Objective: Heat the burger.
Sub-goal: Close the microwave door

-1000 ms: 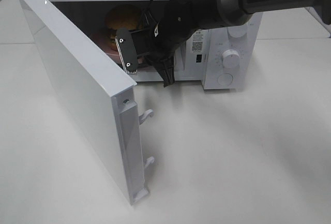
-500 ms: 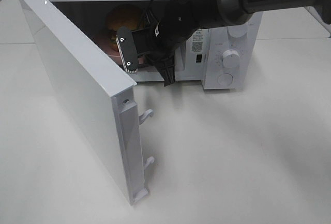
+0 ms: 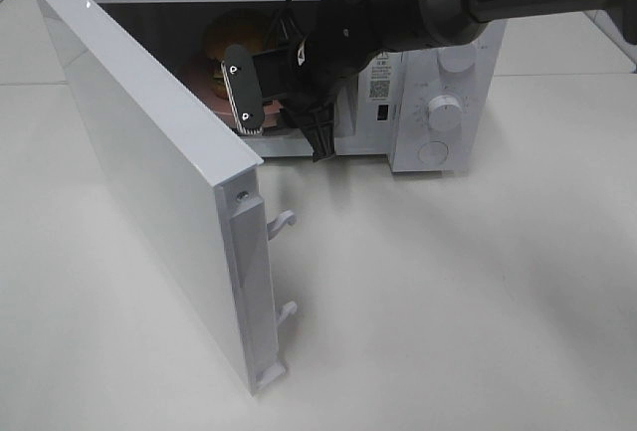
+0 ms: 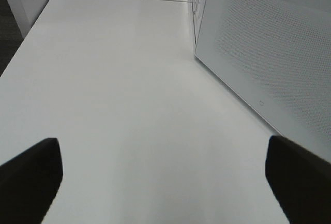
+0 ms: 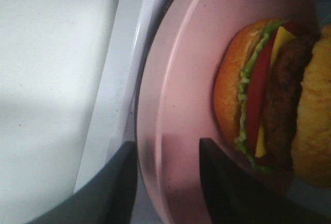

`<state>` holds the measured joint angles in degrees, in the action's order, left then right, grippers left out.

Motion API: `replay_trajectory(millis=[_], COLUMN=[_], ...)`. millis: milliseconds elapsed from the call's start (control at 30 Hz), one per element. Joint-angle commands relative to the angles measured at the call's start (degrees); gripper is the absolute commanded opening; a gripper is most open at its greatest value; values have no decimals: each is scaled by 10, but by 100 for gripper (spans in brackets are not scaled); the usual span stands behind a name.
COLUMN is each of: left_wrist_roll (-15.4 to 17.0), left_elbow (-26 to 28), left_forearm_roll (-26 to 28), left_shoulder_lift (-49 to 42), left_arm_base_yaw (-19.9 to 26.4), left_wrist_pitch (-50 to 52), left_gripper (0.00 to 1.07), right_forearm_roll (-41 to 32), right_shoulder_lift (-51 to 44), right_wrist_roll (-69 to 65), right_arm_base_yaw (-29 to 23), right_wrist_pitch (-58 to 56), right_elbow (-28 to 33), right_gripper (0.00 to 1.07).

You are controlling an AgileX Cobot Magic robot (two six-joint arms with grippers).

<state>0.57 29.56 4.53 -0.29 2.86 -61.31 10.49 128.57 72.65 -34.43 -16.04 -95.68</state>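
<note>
Right gripper [image 5: 168, 149] wide, jaws straddling plate [image 5: 191, 53] rim inside microwave [image 3: 438, 73]; burger [image 5: 269, 94] on plate. We see left gripper [image 4: 163, 145] wide above surface [image 4: 129, 79].

Reaches the right gripper [image 3: 282, 112] into the microwave [image 3: 445, 142] past its wide-open door [image 3: 149, 187], jaws spread apart, close in front of the burger [image 3: 237, 35] standing on a pink plate [image 3: 211, 91] inside, above the white table [image 3: 458, 302]

The right end effector [image 3: 284, 130] hides part of the burger [image 3: 234, 35]; the microwave label [image 3: 379, 83] is too small to read.
</note>
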Motion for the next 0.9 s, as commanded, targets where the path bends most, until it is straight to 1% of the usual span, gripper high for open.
replay_trajectory(millis=[33,233,300,400,467,500,533,567,633,667,733,767,900], left_wrist_roll=[0,0,0,0,0,0,0,0,0,0,0,0,0], left_elbow=[0,0,0,0,0,0,0,0,0,0,0,0,0], left_forearm_roll=[2,2,2,2,2,2,2,2,2,2,2,2,2], left_shoulder_lift=[-9,-9,-9,-9,-9,-9,-9,-9,-9,-9,-9,-9,-9], left_arm_base_yaw=[-3,-3,-3,-3,-3,-3,-3,-3,-3,-3,-3,-3,-3], left_wrist_pitch=[0,0,0,0,0,0,0,0,0,0,0,0,0], left_gripper=[101,101,101,101,101,101,101,101,101,101,101,101,101], right_forearm_roll=[-2,-2,-2,-2,-2,-2,-2,-2,-2,-2,-2,-2,-1], right_shoulder_lift=[-7,-14,-14,-14,-14,-14,-14,-14,-14,-14,-18,-18,-35], right_wrist_roll=[-3,-30,-51,-54,-72,-72,-79,-79,-96,-96,-107,-107,-107], right_arm_base_yaw=[4,4,4,4,4,4,3,3,3,3,3,3,3], right_wrist_pitch=[3,3,3,4,3,3,3,3,3,3,7,7,37], right_elbow=[-2,-1,1,2,3,3,3,3,3,3,8,8,42], right_gripper=[37,37,41,43,56,56,59,59,70,70,75,75,76])
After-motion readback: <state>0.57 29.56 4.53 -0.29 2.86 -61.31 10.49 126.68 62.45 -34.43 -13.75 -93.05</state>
